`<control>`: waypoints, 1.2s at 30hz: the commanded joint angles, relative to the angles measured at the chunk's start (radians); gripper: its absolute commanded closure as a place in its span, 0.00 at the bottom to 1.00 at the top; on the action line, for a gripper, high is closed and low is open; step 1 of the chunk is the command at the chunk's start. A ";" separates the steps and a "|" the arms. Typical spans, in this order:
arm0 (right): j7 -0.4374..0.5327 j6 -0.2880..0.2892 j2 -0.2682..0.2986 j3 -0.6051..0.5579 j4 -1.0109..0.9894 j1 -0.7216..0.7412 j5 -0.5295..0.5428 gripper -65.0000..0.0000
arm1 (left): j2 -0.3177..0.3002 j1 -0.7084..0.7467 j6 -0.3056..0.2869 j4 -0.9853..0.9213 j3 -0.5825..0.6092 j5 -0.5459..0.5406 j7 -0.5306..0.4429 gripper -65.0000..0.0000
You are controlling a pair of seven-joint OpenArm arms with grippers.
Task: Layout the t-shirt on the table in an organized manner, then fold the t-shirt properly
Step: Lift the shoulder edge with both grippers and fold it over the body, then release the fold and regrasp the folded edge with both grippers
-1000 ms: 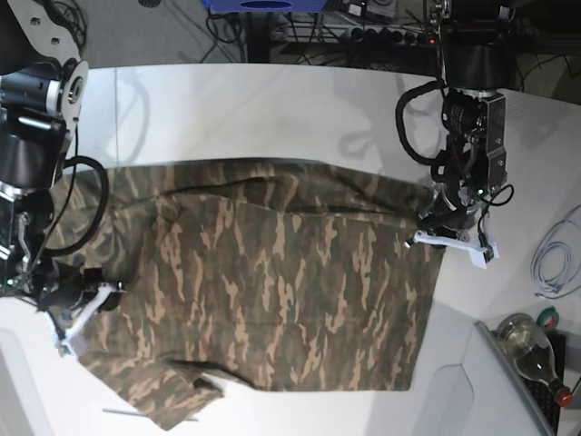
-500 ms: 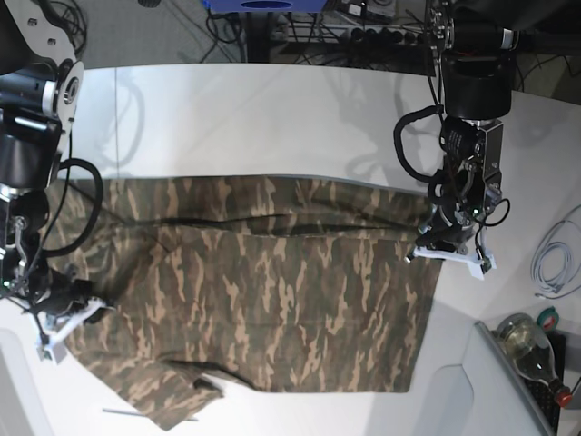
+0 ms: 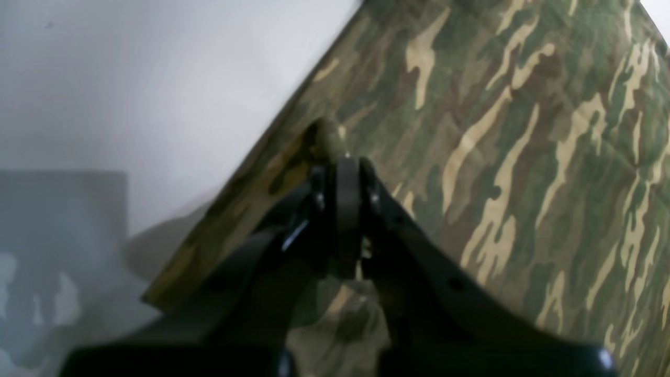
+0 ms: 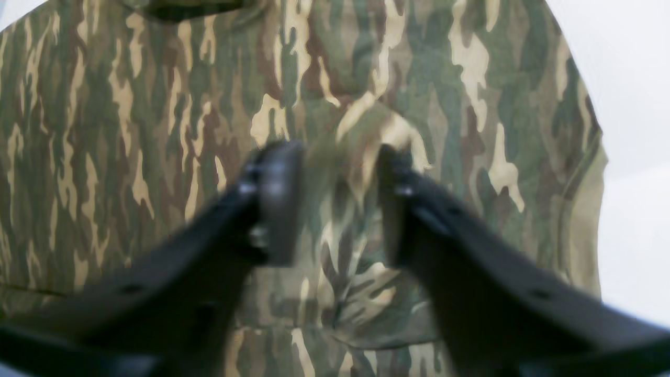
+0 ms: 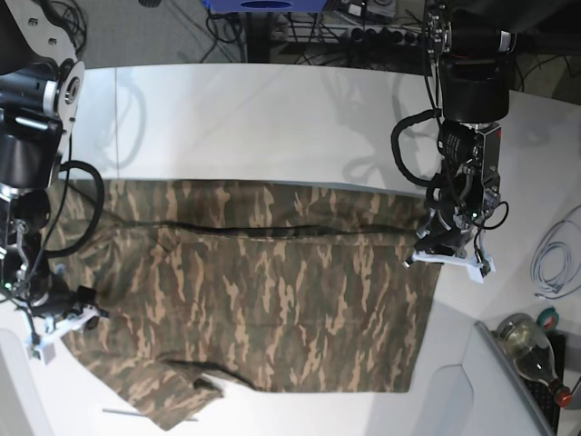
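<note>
both grippers on t-shirt [image 5: 263, 291]: left gripper [image 3: 339, 157] pinching, right gripper [image 4: 335, 204] parted

A robotics laboratory or test workshop was the setting. Two black jointed robot arms [image 5: 467, 100] with looped cabling stood over a large matte white tabletop [image 5: 272, 109], which served as a bare workbench. Behind it, tangled black power cables and a plug strip [image 5: 381, 36] lay on a grey floor beside a blue box-shaped fixture [image 5: 263, 5]. At the table's edge sat a coiled white cable [image 5: 556, 259] and a clear glass bottle with a red cap [image 5: 536, 350].
</note>
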 commanded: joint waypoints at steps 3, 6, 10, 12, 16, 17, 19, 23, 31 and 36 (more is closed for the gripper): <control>0.021 0.003 -0.002 0.059 0.080 -0.006 0.010 0.44 | -0.009 -0.023 -0.005 0.023 -0.004 -0.003 -0.081 0.54; 0.015 0.009 -0.022 0.120 0.192 -0.060 0.010 0.44 | -0.011 -0.014 -0.005 0.024 -0.004 -0.005 -0.197 0.26; 0.015 0.073 -0.024 0.132 0.371 -0.194 0.010 0.44 | -0.016 0.023 -0.011 0.092 -0.004 -0.005 -0.248 0.07; 0.015 0.102 -0.028 0.134 0.466 -0.266 0.010 0.44 | -0.016 0.095 -0.013 0.201 0.002 -0.005 -0.247 0.08; 0.018 0.118 -0.065 0.195 0.603 -0.399 0.027 0.44 | -0.014 0.290 -0.027 0.346 -0.031 -0.006 -0.257 0.07; 0.017 0.119 -0.079 0.230 0.624 -0.424 0.047 0.44 | -0.009 0.327 -0.028 0.353 -0.067 -0.006 -0.257 0.07; 0.015 0.119 -0.096 0.295 0.649 -0.474 0.109 0.44 | 0.018 0.382 -0.053 0.353 -0.136 -0.006 -0.257 0.07; 0.015 0.119 -0.093 0.370 0.649 -0.573 0.310 0.44 | 0.066 0.432 -0.185 0.342 -0.252 -0.006 -0.251 0.07; 0.015 0.133 -0.093 0.396 0.558 -0.675 0.495 0.44 | 0.064 0.328 -0.266 0.168 -0.280 -0.002 -0.251 0.08; 0.015 0.210 -0.093 0.405 0.537 -0.689 0.497 0.44 | 0.060 0.241 -0.267 0.052 -0.278 0.000 -0.251 0.08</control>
